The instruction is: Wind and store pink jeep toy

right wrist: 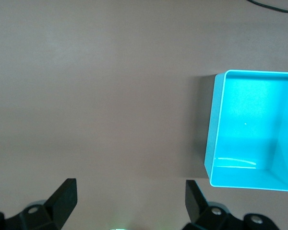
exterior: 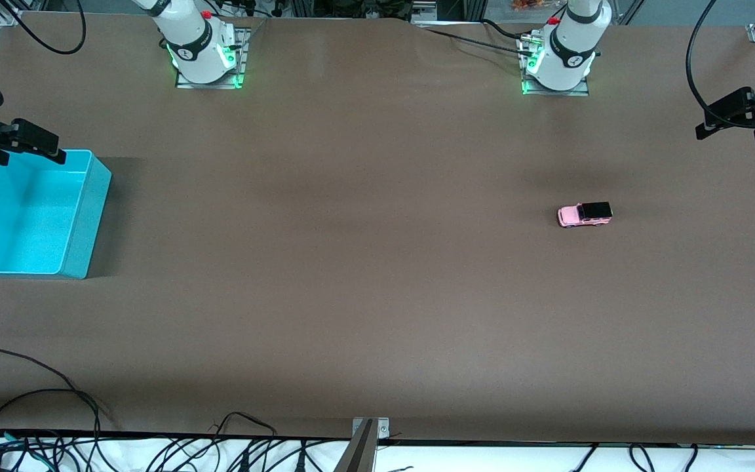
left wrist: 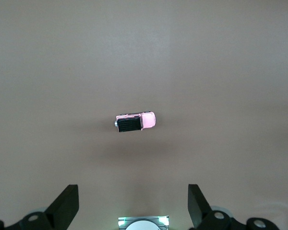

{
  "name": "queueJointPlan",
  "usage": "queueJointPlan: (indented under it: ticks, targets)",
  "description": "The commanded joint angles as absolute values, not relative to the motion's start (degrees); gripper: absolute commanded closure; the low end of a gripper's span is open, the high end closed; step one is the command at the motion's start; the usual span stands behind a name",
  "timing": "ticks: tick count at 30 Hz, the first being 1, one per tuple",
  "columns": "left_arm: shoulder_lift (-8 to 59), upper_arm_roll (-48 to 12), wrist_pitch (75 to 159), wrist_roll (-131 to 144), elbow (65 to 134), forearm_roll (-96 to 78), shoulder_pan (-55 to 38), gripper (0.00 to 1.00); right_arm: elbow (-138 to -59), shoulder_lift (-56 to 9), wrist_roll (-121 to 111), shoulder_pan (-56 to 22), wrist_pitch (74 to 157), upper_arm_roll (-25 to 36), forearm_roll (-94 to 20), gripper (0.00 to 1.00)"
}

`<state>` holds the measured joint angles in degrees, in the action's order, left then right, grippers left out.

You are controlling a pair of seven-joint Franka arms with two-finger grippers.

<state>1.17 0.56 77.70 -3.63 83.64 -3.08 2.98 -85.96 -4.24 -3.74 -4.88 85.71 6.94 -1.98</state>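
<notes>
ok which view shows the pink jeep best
The left wrist view: the pink jeep toy sits mid-frame, seen from above, with its black roof and pink hood clear. The front view shows it small, toward the left arm's end of the table. The right wrist view does not show it.

The small boxy pink jeep toy with a black roof (exterior: pixel 585 214) stands on its wheels on the flat brown table (exterior: pixel 351 275), toward the left arm's end. The open rectangular turquoise plastic bin (exterior: pixel 89 216) sits well apart from it, at the right arm's end of the table.
</notes>
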Motion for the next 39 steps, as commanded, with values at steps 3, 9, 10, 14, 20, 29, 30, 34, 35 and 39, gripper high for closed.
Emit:
queueJointPlan:
  ticks: [3, 9, 10, 14, 20, 29, 30, 34, 35, 39]
  targets:
    - [2.02, 0.26, 76.38, -3.87, 81.74, -2.90, 3.43, 0.00, -85.34, -3.96, -4.39, -5.19, 86.39, 5.45, -1.32, 0.00]
    - [2.02, 0.26, 76.38, -3.78, 81.74, -2.90, 3.43, 0.00, -85.34, -4.13, -4.05, -5.10, 87.72, 5.71, -0.35, 0.00]
    - [2.02, 0.26, 76.38, -3.87, 81.74, -2.90, 3.51, 0.00, -85.34, -4.13, -3.96, -5.10, 87.71, 5.80, -0.35, 0.00]
    - [2.02, 0.26, 76.38, -3.78, 81.74, -2.90, 3.43, 0.00, -85.34, -4.13, -3.87, -5.18, 87.71, 5.45, 0.08, 0.00]
    - [2.02, 0.26, 76.38, -3.87, 81.74, -2.90, 3.52, 0.00, -85.34, -4.39, -3.78, -5.45, 87.80, 4.05, 2.90, 0.00]
    - [2.02, 0.35, 76.38, -3.78, 81.74, -2.81, 3.52, 0.00, -85.34, -4.39, -3.78, -5.45, 87.63, 3.78, 3.16, 0.00]
    - [2.02, 0.35, 76.38, -3.78, 81.83, -2.81, 3.52, 0.00, -85.34, -4.39, -3.78, -5.45, 87.71, 3.87, 3.08, 0.00]
    - [2.02, 0.44, 76.38, -3.69, 81.83, -2.81, 3.52, 0.00, -85.34, -4.39, -3.60, -5.19, 87.80, 4.31, 3.08, 0.00]
    - [2.02, 0.44, 76.38, -3.69, 81.83, -2.73, 3.52, 0.00, -85.34, -4.39, -3.69, -5.19, 87.80, 4.31, 3.08, 0.00]
    - [2.02, 0.53, 76.38, -3.69, 81.91, -2.72, 3.52, 0.00, -85.34, -4.13, -3.78, -4.92, 87.45, 4.83, 3.34, 0.00]
